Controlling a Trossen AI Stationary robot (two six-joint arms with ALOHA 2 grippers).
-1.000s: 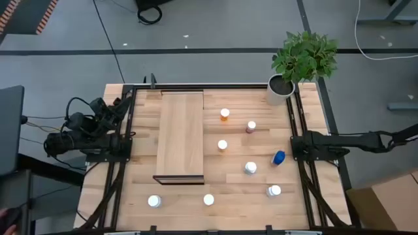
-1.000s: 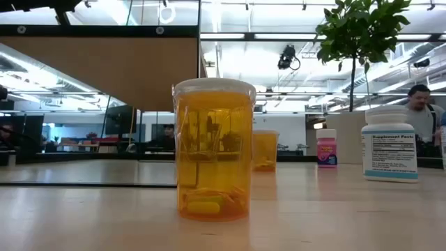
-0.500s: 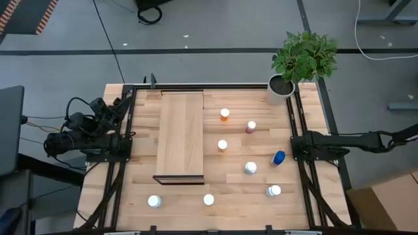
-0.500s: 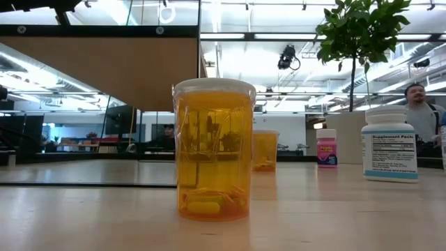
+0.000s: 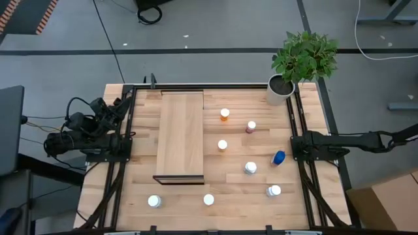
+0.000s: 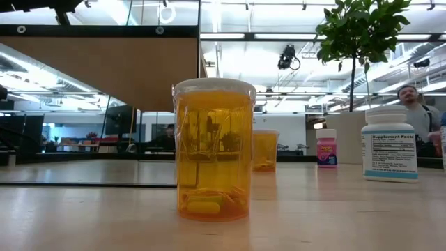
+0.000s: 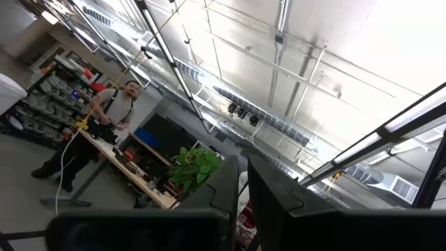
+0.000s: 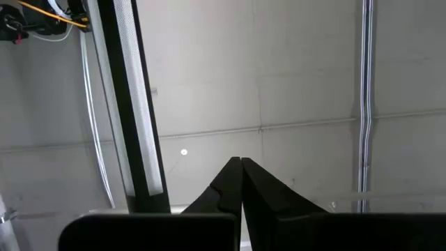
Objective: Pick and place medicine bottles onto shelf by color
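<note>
Both arms are waiting at the sides of the table (image 5: 140, 196). The left gripper (image 7: 240, 183) is staying folded at the 9 o'clock edge of the table and is pointing up to the ceiling; its jaws are together and are holding nothing. The right gripper (image 8: 241, 174) is resting at the 3 o'clock edge, also pointing up, and its jaws are pressing together with nothing between them.

The shelf (image 5: 181, 136) is lying on the table, left of the centre, with its long side running from 12 o'clock to 6 o'clock and its dark frame edge at the 6 o'clock end. No bottle is standing on it.

The medicine bottles are standing to the right of the shelf and toward 6 o'clock from it. An orange bottle (image 5: 225, 115) is standing toward 12 o'clock, and a dark-red bottle (image 5: 251, 126) is just at its 4 o'clock. A second orange bottle (image 5: 222, 145) is standing near the table centre. A blue-capped bottle (image 5: 279, 157) is standing toward 3 o'clock, near the right arm. A white bottle (image 5: 251, 168) is standing at its 8 o'clock, and another white-capped bottle (image 5: 273, 191) is standing toward 5 o'clock. Two more bottles (image 5: 154, 202) are standing near the 6 o'clock edge, well apart from each other.

A potted plant (image 5: 282, 88) is standing at the 1 o'clock corner.
</note>
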